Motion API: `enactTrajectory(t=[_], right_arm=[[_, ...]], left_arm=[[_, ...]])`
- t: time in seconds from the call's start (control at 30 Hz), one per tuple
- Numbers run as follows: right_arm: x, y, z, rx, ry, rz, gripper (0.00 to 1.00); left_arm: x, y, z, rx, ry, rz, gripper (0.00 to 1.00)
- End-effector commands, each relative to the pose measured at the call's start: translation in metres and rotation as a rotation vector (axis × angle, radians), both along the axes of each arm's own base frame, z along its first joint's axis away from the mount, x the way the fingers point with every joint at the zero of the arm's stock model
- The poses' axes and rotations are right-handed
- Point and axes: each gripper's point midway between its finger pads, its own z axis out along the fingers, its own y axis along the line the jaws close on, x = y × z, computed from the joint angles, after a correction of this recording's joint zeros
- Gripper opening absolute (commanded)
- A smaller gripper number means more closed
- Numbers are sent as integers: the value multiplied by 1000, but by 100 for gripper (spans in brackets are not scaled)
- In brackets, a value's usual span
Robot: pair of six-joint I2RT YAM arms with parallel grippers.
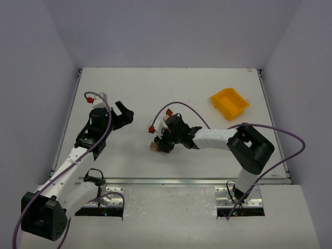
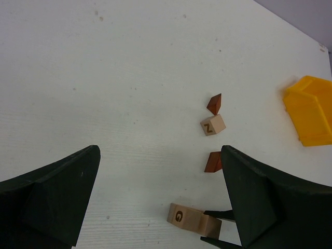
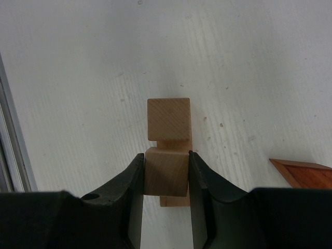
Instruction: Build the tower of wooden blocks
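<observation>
a white surface (image 1: 171, 85) is filling the floor of a booth with plain pale grey walls (image 1: 171, 31), and a metal rail (image 1: 181, 181) is running along its near edge. a yellow bin (image 1: 229, 102) is sitting at the far right, well apart from everything else. the left arm (image 1: 96, 129) is reaching over the left half, and the left jaws are spreading wide, well apart from the blocks. the right arm (image 1: 218, 139) is stretching leftward toward the middle, its black wrist partly hiding the wood block tower (image 1: 154, 146) from above. the right jaws are closing narrowly on a pale tan block (image 3: 166, 174), pressing both its sides and holding it over a notched pale block (image 3: 168, 118) lying flat on the surface; whether the two are touching cannot be told. just to the right, a reddish-brown block (image 3: 305, 174) is lying apart from them. in the left wrist view, a lettered pale cube (image 2: 212, 125) is sitting between two reddish-brown wedges (image 2: 214, 104).
</observation>
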Motion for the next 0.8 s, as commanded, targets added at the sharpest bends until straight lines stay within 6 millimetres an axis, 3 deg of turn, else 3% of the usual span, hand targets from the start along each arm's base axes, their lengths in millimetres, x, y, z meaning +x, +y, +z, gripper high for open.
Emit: enactTrajectory(t=[0.0, 0.77], right_arm=[[11, 19, 23, 76, -42, 16, 28], [12, 21, 18, 63, -38, 21, 29]], left_arm=[[5, 0, 17, 1, -58, -1, 100], [4, 0, 19, 1, -61, -1, 100]])
